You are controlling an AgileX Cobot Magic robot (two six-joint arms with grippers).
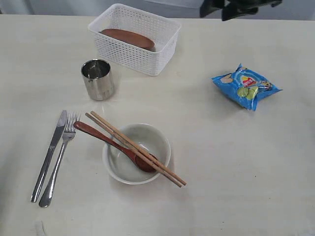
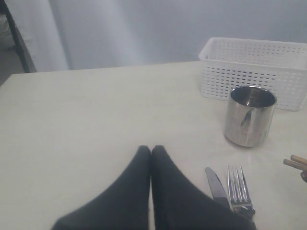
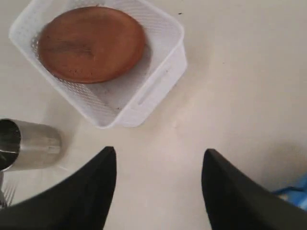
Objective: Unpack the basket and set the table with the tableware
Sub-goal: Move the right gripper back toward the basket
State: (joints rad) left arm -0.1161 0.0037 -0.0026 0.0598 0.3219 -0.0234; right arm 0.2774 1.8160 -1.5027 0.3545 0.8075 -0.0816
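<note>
The white basket (image 1: 133, 56) stands at the back of the table (image 1: 221, 162) with the reddish-brown plate (image 1: 128, 38) lying in it. In front are the steel cup (image 1: 97, 78), the knife (image 1: 49, 155) and fork (image 1: 61, 157) side by side, and the pale bowl (image 1: 156, 140) holding the red spoon (image 1: 115, 145), with the chopsticks (image 1: 135, 147) across it. My right gripper (image 3: 159, 153) hangs open and empty over bare table beside the basket (image 3: 160, 79) and plate (image 3: 91, 43). My left gripper (image 2: 151, 148) is shut on nothing, held well above the table.
A blue chip bag (image 1: 246, 87) lies at the right of the table. A dark part of the right arm (image 1: 236, 7) shows at the top edge. The cup (image 2: 249, 115) stands just before the basket (image 2: 259, 76).
</note>
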